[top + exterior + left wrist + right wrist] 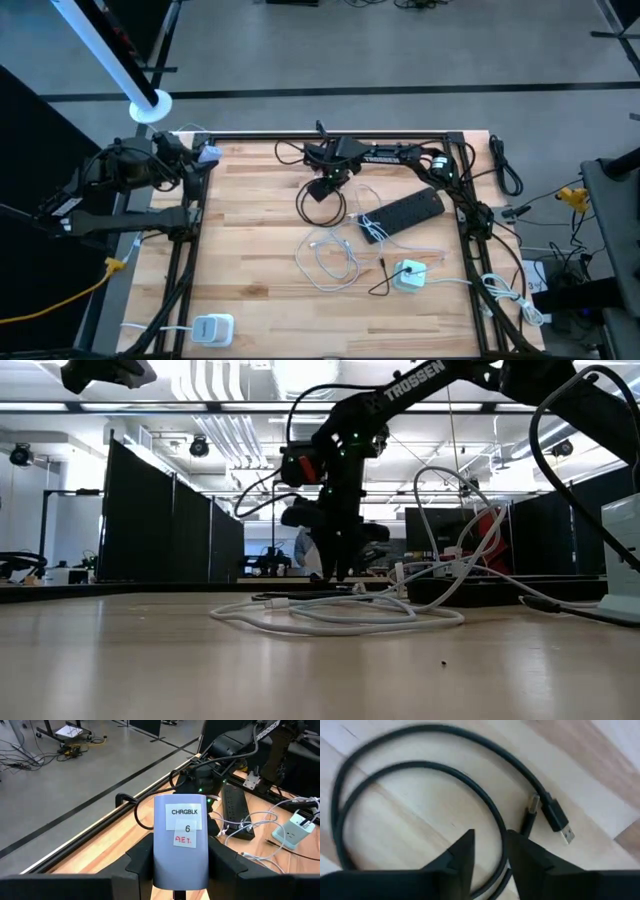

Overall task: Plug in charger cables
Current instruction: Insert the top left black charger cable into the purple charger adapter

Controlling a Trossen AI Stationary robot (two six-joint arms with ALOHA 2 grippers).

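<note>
My left gripper (pixel 180 862) is shut on a pale blue charger block (pixel 181 840) labelled CHRGBLK 6, held up over the table's far left corner (pixel 203 155). My right gripper (pixel 490 852) points down over a looped black charger cable (pixel 420 770) at the table's far middle (pixel 320 203). It is open, its fingers on either side of a strand of the inner loop. The cable's USB plug (pixel 561 826) lies just beyond. A white charger cable (pixel 330 262) lies in loose loops at mid table (pixel 340 615). My left gripper pinches the charger block by its two narrow sides (pixel 159 857) between its two fingers. The block stands upright, labelled face toward the wrist camera, lifted clear of the table. My right gripper's fingers straddle a strand of the black cable (pixel 501 842); I cannot tell whether they touch it.
A black power strip (pixel 405 213) lies slanted right of the black loop. A white charger block (pixel 408 275) with cables plugged in sits near the right. Another white block (pixel 212 328) lies at the near left. A black cord (pixel 505 165) hangs off the far right corner.
</note>
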